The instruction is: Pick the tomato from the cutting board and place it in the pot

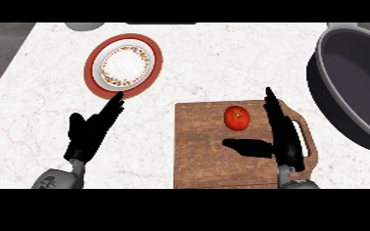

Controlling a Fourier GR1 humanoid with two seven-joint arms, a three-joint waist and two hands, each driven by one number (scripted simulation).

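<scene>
Tomato (237, 117) task, biggest thing first: dark pot (347, 85) at counter's (217, 54) right edge, partly out of view. Wooden board (217, 151) near front edge, left of pot. Patterned plate (124, 66) toward back left, well apart from board. Right hand (283, 137) over board's right side, fingers straight, thumb spread toward centre, holding nothing. Left hand (90, 132) resting open near front left, fingertip by plate's rim. Tomato on board's back half, just left of right hand's fingers, apparently untouched. Probably light, smooth, slightly soft, prone to roll; best taken across its widest part, thumb opposite fingers, without squeezing.
</scene>
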